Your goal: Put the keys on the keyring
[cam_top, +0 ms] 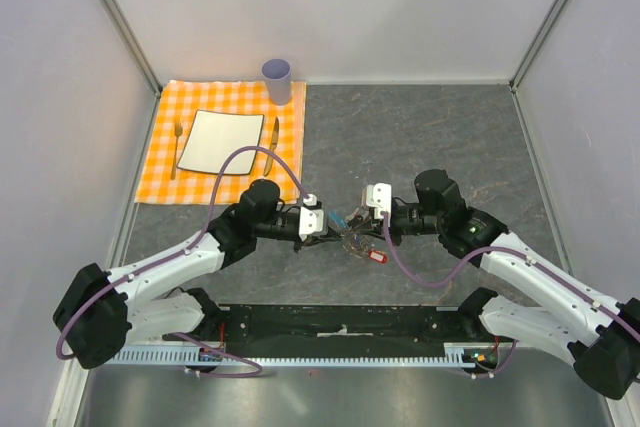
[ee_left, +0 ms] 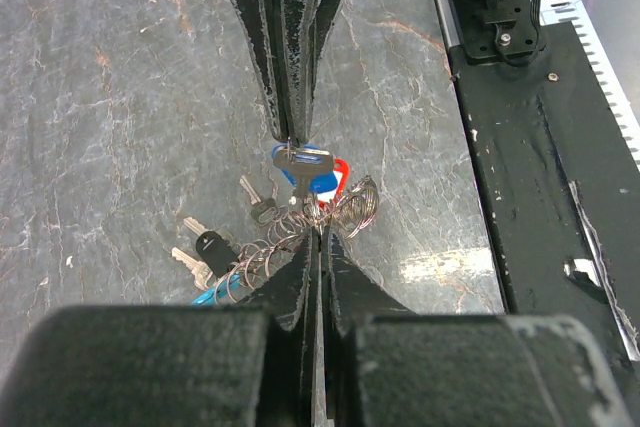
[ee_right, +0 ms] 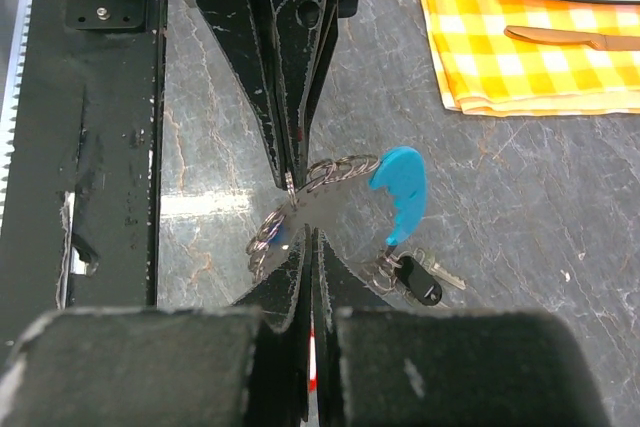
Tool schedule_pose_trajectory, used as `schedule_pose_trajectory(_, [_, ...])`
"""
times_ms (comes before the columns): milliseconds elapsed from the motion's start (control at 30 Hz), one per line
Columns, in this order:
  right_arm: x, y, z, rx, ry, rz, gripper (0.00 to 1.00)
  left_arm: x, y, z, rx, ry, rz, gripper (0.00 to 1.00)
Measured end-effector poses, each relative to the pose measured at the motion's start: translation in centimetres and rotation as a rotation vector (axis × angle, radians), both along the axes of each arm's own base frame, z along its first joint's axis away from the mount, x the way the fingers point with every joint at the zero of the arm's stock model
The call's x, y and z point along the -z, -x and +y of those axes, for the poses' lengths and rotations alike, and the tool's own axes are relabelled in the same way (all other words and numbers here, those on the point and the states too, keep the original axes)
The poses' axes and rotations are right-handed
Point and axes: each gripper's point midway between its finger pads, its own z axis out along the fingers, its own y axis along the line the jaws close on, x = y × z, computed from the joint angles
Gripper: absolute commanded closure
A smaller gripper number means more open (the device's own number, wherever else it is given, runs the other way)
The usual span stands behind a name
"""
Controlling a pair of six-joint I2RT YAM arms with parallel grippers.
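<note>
Pincers meet tip to tip above the grey stone-patterned surface (ee_left: 120, 97). Your left pincer (ee_left: 318, 239) is closed on the keyring (ee_left: 355, 205), a loop of silver metal chain with a curved bright cyan plastic clasp. Its fingers clamp the coiled chain right at their tips. Your right pincer (ee_left: 293, 142) is closed too, gripping a small silver metal key (ee_left: 303, 161) with an oblong blue plastic tag. That key hangs just beyond the right pincer's tips, just beside the chain held by the left pincer. A red oblong plastic tag (ee_left: 341, 171) shows directly behind the blue one, under the right pincer's tips. The cyan clasp (ee_right: 400, 192) curves away from both pincers, on the side towards the orange-and-white checked cloth (ee_right: 520, 57). Just past the clasp's end, a dark-headed key (ee_right: 418, 285) and a few silver keys (ee_left: 256, 197) cluster together. You cannot tell whether they rest on the surface or hang from the chain.
</note>
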Motion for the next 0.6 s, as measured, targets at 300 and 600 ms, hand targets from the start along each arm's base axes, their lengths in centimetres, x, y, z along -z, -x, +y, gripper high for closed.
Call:
schedule_pose_trajectory(300, [0.04,0.58,0.31,-0.036,-0.009,0.018,1.00,-0.04,-0.08,-0.17,0.004,0.006,-0.003,0.98])
schedule_pose_trajectory(600, [0.13,0.74,0.43,-0.046,-0.010,0.026,1.00,-0.08,-0.12,-0.27,0.007,0.006,-0.002,0.98])
